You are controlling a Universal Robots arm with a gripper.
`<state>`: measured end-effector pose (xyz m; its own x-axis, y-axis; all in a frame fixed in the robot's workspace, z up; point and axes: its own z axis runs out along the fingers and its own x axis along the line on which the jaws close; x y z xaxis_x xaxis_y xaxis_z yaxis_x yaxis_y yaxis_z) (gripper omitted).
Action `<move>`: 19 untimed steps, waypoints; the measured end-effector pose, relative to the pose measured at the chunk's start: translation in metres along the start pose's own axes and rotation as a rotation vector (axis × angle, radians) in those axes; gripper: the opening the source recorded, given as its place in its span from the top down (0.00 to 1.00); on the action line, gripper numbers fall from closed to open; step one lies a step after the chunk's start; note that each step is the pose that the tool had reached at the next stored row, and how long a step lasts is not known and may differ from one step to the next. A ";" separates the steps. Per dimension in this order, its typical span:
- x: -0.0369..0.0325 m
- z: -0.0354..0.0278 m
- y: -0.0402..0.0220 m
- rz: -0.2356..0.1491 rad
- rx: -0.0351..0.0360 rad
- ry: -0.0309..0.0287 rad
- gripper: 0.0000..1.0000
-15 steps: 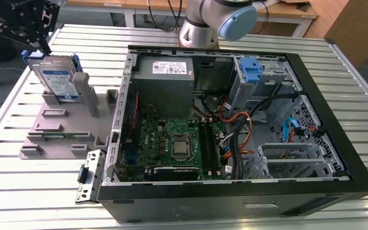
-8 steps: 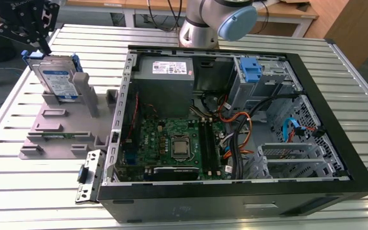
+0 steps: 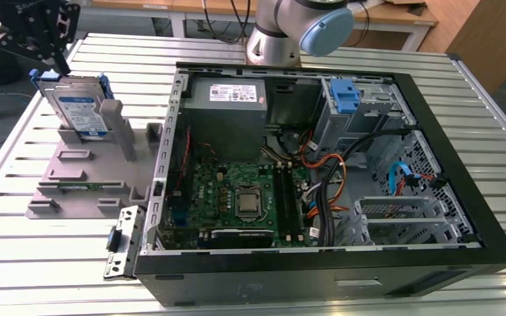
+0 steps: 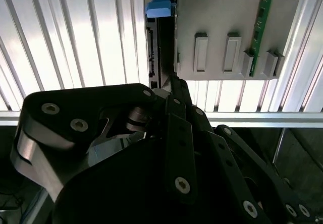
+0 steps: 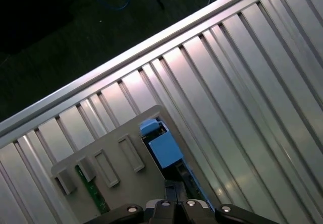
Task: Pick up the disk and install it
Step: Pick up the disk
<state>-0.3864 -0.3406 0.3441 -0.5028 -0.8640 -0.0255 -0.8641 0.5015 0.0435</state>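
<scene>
The disk [image 3: 77,108] stands on edge in a grey holder [image 3: 86,171] on the slatted table, at the exterior view's left. It is a silver drive with a white-and-blue label and blue rails. My gripper [image 3: 61,66] hangs just above the disk's top edge, fingers together and holding nothing. In the second wrist view the fingertips [image 4: 174,80] meet near the end of the disk [image 4: 161,37], whose blue rail shows at the far end. The first wrist view shows the gripper [image 5: 174,191] over the disk's blue rail [image 5: 161,146] and the holder [image 5: 111,158].
An open computer case [image 3: 464,197] lies at the exterior view's right, with a blue bracket [image 3: 345,99] in its drive bay and a grey power supply [image 3: 226,95]. A green memory stick [image 3: 82,187] sits in the holder. The arm's base [image 3: 275,33] stands behind the case.
</scene>
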 end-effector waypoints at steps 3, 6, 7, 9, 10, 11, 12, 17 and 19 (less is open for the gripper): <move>0.0000 0.0003 0.0000 -0.054 -0.0014 0.0024 0.89; 0.0000 0.0006 -0.0001 -0.109 -0.0028 0.0048 0.89; 0.0000 0.0007 -0.0001 -0.127 -0.0032 0.0056 0.89; 0.0000 0.0009 0.0000 -0.163 -0.0041 0.0071 0.89; 0.0000 0.0011 -0.0001 -0.181 -0.0046 0.0079 0.89; 0.0001 0.0012 -0.0001 -0.198 -0.0051 0.0087 0.89; 0.0001 0.0011 -0.0001 -0.209 -0.0054 0.0092 0.89; -0.0006 0.0012 0.0003 -0.212 -0.0062 0.0075 0.89; -0.0006 0.0012 0.0003 -0.212 -0.0062 0.0074 0.89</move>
<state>-0.3864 -0.3399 0.3429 -0.3093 -0.9506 -0.0273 -0.9504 0.3080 0.0441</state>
